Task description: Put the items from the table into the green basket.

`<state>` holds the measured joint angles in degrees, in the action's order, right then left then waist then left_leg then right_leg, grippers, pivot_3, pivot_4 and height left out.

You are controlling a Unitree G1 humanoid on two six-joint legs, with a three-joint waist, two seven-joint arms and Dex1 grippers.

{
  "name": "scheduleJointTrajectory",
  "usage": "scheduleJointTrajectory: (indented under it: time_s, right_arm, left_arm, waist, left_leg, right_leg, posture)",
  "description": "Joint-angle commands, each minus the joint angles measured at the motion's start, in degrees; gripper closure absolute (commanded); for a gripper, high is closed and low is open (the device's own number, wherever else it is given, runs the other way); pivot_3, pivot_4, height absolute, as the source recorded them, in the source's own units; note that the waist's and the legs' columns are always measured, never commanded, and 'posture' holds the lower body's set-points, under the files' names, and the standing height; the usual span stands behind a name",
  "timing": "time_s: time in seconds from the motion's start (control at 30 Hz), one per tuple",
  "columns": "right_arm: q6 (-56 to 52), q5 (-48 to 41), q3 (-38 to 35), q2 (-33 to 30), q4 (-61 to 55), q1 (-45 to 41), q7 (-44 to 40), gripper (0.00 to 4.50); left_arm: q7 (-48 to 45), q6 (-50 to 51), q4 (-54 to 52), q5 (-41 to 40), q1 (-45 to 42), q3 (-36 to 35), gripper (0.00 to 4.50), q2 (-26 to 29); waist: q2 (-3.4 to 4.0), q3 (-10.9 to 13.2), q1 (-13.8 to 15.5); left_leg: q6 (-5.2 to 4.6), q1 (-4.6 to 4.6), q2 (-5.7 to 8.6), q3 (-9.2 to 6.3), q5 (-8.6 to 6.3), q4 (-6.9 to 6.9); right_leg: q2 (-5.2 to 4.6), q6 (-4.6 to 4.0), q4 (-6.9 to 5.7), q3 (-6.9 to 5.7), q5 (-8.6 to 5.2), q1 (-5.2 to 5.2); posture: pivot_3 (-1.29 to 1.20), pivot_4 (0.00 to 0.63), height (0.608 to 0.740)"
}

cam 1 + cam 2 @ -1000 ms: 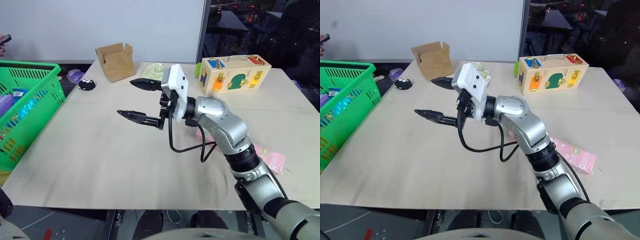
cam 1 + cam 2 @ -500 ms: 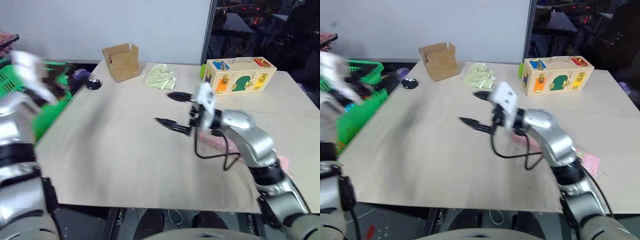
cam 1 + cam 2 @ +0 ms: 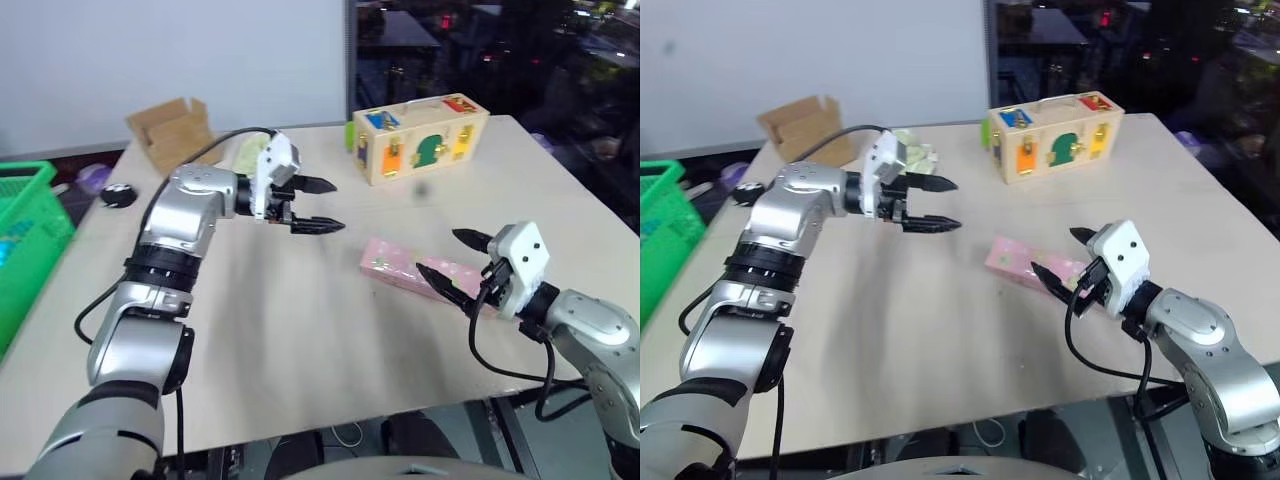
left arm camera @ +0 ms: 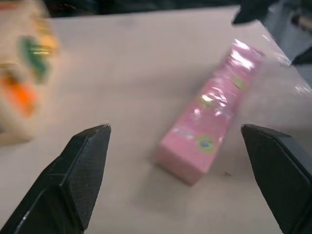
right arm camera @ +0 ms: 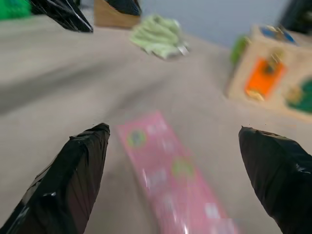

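Although the pink box (image 3: pixel 415 275) lies flat on the worktop (image 3: pixel 300 330) toward the robot's right, it looks like a light, stiff carton in a glossy wrapper, so I judge it slippery and best pinched across its narrow width near the middle rather than at one end, where it would likely swing. One end of it lies just under the right gripper (image 3: pixel 455 262), whose black fingers (image 5: pixel 73 175) stand wide apart with nothing between them, the box running between them in the right wrist view. Further toward the robot's left, the left gripper (image 3: pixel 320 205) hovers above the bare worktop well apart from the box, its fingers (image 4: pixel 80 168) likewise spread and empty, pointed toward the box. Behind the box stands a wooden latch box (image 3: pixel 420 150) with coloured doors; whether anything is inside it cannot be told. An open cardboard box (image 3: pixel 172 128) sits at the far edge beside a pale green cloth (image 3: pixel 912 152), its inside hidden. At the robot's far left the green basket (image 3: pixel 30 235) shows something blue through its lattice, too small to name.
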<state>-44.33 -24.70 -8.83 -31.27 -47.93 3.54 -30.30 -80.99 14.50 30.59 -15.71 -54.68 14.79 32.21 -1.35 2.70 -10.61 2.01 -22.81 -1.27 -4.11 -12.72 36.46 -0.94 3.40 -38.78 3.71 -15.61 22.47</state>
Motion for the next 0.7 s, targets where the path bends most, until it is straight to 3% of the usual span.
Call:
scheduleJointTrajectory:
  time_s: [0.03, 0.23, 0.37, 0.53, 0.7]
  right_arm:
    - [-2.4, -1.4, -5.6, -1.5, -8.5, 7.3, 1.5, 0.00]
    - [1.3, -3.0, -8.4, -2.8, -12.1, 18.6, 6.1, 0.00]
    - [6.2, -2.2, -5.9, -3.7, -12.1, 25.2, 10.5, 0.00]
    - [10.6, -2.8, -4.2, -5.0, -12.1, 28.4, 14.5, 0.00]
    - [13.3, -4.0, -2.7, -7.1, -12.1, 29.7, 17.5, 0.00]
  left_arm:
    - [-4.1, -11.0, 7.1, 5.6, -5.4, 3.9, 0.03, -4.9]
    - [-7.1, -14.8, 11.2, 9.9, -8.5, 6.9, 0.03, -11.5]
    - [-2.7, -15.2, 12.5, 20.1, -10.8, 13.4, 0.03, -13.1]
    - [1.0, -15.2, 16.8, 27.4, -13.2, 17.3, 0.03, -15.5]
    - [4.4, -13.8, 19.3, 31.8, -15.0, 18.2, 0.03, -17.2]
  waist:
    - [0.09, 0.1, -2.2]
    - [0.23, 0.5, -9.1]
    - [0.03, 1.0, -14.7]
    - [-0.50, 1.5, -21.0]
    - [-0.80, 2.0, -24.7]
  left_leg:
    - [-0.07, -0.02, 0.03, -0.02, -0.04, 0.01]
    - [-0.44, 0.03, 0.02, 0.40, -0.27, 0.02]
    - [-0.50, 0.10, 0.02, 0.63, -0.31, 0.00]
    - [-0.57, 0.17, 0.04, 0.72, -0.36, -0.02]
    - [-0.59, 0.23, 0.01, 0.75, -0.39, -0.10]
  right_leg:
    - [0.01, 0.08, 0.05, 0.06, -0.06, -0.04]
    - [-0.01, 0.28, 0.25, 0.50, -0.17, -0.07]
    - [0.00, 0.40, 0.26, 0.79, -0.23, -0.08]
    - [-0.02, 0.49, 0.35, 0.94, -0.28, -0.25]
    - [-0.05, 0.51, 0.57, 0.97, -0.27, -0.58]
  posture:
    - [-0.41, 0.048, 0.740]
    - [-0.51, 0.064, 0.740]
    - [-0.57, 0.075, 0.740]
    - [-0.60, 0.082, 0.740]
    - [-0.61, 0.087, 0.740]
